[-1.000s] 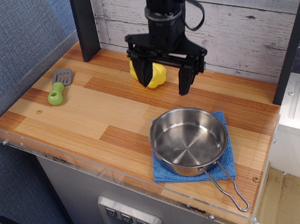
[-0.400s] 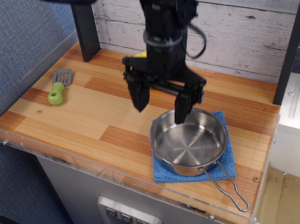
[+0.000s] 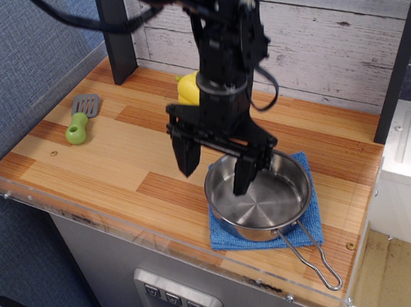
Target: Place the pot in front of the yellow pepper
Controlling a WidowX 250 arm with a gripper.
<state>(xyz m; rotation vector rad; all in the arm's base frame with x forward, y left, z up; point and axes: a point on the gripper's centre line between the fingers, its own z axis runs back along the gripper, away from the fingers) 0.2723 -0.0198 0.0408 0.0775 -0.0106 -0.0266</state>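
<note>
The shiny steel pot (image 3: 266, 198) sits on a blue cloth at the front right of the table, its wire loop handle (image 3: 315, 262) pointing toward the front edge. My gripper (image 3: 214, 174) is open and straddles the pot's left rim: one finger hangs outside the rim on the left, the other reaches inside the pot. The yellow pepper (image 3: 187, 88) stands at the back of the table, mostly hidden behind my arm.
A green-handled grey spatula (image 3: 80, 120) lies at the left. The blue cloth (image 3: 226, 231) lies under the pot. A dark post (image 3: 116, 36) stands at the back left. A clear acrylic rim (image 3: 90, 219) runs along the table's front edge.
My gripper has moved forward from in front of the pepper and come down over the pot's left rim, staying open. The pot has not moved.
</note>
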